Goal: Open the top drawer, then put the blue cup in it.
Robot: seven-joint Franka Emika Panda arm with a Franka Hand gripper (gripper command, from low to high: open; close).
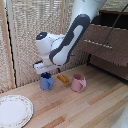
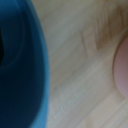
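One drawer [image 1: 102,44] is pulled out at the exterior view's right. The hand [image 1: 45,73] sits down on the blue cup [image 1: 46,82] on the bench [image 1: 90,105]; its grip is still open. Next, probably: grip it, lift and carry to the drawer.

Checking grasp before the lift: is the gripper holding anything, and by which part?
Nothing yet. The gripper is down at the blue cup's rim, but its fingers are open, so there is no hold.
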